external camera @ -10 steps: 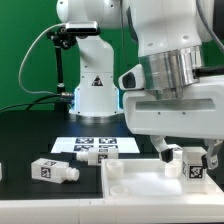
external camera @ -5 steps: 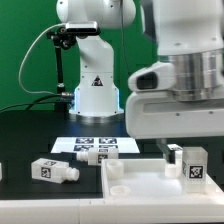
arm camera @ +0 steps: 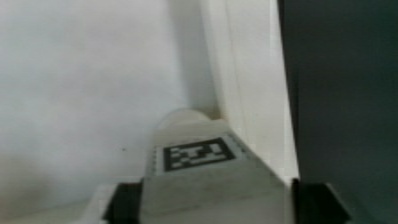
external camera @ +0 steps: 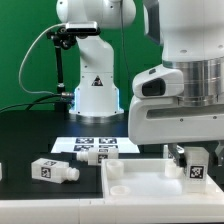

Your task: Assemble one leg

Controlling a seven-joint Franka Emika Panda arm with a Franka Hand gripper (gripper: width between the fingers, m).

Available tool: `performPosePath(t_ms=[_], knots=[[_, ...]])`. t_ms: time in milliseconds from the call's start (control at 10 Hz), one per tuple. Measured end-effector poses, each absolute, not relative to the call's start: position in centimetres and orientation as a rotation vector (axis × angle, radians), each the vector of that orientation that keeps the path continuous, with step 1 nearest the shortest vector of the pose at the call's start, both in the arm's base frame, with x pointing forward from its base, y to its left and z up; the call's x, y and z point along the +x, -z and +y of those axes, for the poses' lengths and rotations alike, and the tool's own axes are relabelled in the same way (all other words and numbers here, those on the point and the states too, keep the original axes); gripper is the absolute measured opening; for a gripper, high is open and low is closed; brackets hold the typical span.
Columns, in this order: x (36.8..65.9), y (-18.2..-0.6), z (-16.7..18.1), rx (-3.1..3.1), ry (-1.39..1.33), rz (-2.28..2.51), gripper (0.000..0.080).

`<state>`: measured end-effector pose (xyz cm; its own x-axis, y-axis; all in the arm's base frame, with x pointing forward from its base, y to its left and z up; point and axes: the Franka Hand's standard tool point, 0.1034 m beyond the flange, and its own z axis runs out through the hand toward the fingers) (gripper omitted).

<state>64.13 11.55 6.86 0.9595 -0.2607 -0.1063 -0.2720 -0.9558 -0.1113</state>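
My gripper [external camera: 196, 158] is closing on a leg [external camera: 197, 167], a small white block with a black-and-white tag. The leg is upright at the near right corner of the flat white panel [external camera: 140, 186] on the exterior view's right. In the wrist view the leg [arm camera: 205, 160] sits between the two dark fingers [arm camera: 125, 205] of my gripper [arm camera: 217, 206], pointing down at the panel [arm camera: 89, 90] beside its raised rim [arm camera: 244, 70]. The leg's lower end is hidden, so I cannot tell whether it touches the panel.
Two loose legs [external camera: 55, 170] [external camera: 92, 155] lie on the black table to the exterior view's left of the panel. The marker board [external camera: 97, 145] lies behind them. Another white part [external camera: 2, 172] shows at the left edge. The arm's base [external camera: 95, 95] stands at the back.
The hand has moved lower and toward the exterior view's right. The leg is still upright and now sits closer over the panel's corner.
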Motion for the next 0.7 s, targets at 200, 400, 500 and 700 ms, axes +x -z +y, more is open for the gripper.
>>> performPosePath(t_ms=[200, 400, 500, 700], knots=[[64.33, -7.24, 11.14, -2.954, -0.137, 0.642, 0.0291], [64.12, -6.75, 11.54, -2.897, -0.106, 0.941, 0.0291], [64.22, -6.65, 11.54, -2.826, -0.076, 1.145, 0.0291], [64.26, -6.58, 11.38, -2.61, 0.029, 1.541, 0.0291]])
